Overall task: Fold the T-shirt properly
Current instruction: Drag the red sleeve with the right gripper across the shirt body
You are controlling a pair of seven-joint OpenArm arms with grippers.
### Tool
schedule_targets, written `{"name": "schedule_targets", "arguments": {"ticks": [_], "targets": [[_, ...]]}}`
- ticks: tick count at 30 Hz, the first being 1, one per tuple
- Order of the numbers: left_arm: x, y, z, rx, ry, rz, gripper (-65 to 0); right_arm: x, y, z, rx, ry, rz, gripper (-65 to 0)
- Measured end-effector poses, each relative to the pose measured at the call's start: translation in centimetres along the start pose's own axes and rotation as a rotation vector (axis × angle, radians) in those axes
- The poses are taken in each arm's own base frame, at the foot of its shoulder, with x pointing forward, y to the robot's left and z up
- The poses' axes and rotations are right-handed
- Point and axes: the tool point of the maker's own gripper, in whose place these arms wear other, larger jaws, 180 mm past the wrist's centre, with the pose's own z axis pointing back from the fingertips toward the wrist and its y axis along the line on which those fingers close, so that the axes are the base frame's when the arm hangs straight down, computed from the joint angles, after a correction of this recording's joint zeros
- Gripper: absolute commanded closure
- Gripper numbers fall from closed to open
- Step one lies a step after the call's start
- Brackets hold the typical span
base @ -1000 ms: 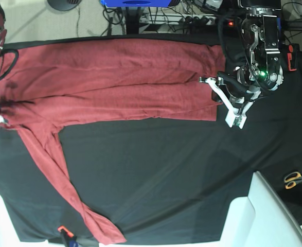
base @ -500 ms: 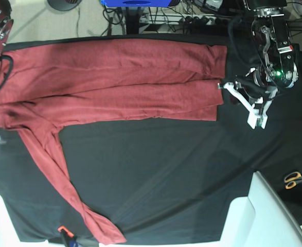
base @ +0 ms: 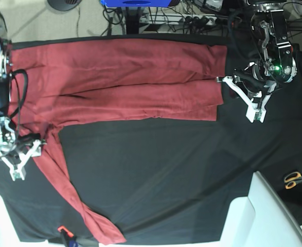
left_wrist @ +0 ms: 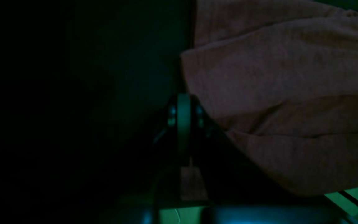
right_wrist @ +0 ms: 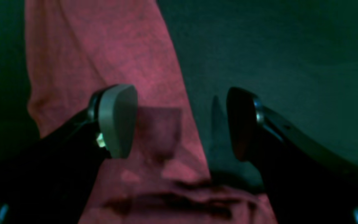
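- Since the earlier frame, our right gripper [right_wrist: 182,123] has swung in over the T-shirt's [base: 125,98] extended sleeve [base: 71,193], and our left gripper [left_wrist: 183,105] has drawn outward from its folded end.
- Our shirt lies on the counter [base: 166,175], below both grippers.
- We see the right one open, fingers astride the sleeve's edge; the left is closed at the shirt's end, holding nothing.

From my station I see the tabletop [base: 176,170] under a black cloth, the red T-shirt [base: 130,103] lying across it, one sleeve [base: 73,193] stretched out, and yellow-handled scissors [base: 294,179] well apart.
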Motion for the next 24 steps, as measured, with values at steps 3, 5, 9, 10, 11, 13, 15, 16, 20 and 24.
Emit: {"name": "schedule_targets", "arguments": {"ticks": [3, 5, 9, 10, 11, 13, 15, 16, 20, 24], "targets": [[0.0, 0.0, 0.0, -0.001, -0.001, 0.001, 0.0, -1.3, 0.5, -0.3, 0.018, -0.004, -0.025, -42.6], [0.5, 0.0, -0.1, -0.002, -0.034, 0.003, 0.0, -1.4, 0.3, -0.3, 0.014, 0.001, -0.022, -42.6], [0.8, 0.0, -0.1, -0.002, -0.046, 0.002, 0.0, -1.3, 0.3, -0.3, 0.012, -0.001, -0.015, -37.7], [0.7, 0.0, -0.1, -0.002, -0.045, 0.003, 0.0, -1.3, 0.3, -0.3, 0.013, 0.0, -0.016, -33.5], [0.8, 0.0, -0.1, -0.002, -0.045, 0.003, 0.0, -1.3, 0.3, -0.3, 0.012, 0.0, -0.015, -26.4], [0.8, -0.1, -0.1, -0.004, -0.047, 0.004, 0.0, -1.3, 0.3, -0.3, 0.012, 0.003, -0.013, -10.5], [0.7, -0.1, -0.1, -0.003, -0.045, 0.004, 0.0, -1.4, 0.3, -0.3, 0.012, 0.005, -0.013, 0.0], [0.7, 0.0, -0.1, 0.0, -0.044, 0.002, 0.0, -1.4, 0.3, -0.3, 0.012, 0.004, -0.015, -1.1], [0.7, 0.0, -0.1, 0.0, -0.043, 0.003, 0.0, -0.9, 0.3, -0.1, 0.009, -0.009, 0.001, 0.0], [-0.5, 0.3, -1.0, -0.001, -0.002, 0.022, 0.0, 0.1, 0.8, 1.2, 0.002, -0.04, 0.06, 0.0]]}}
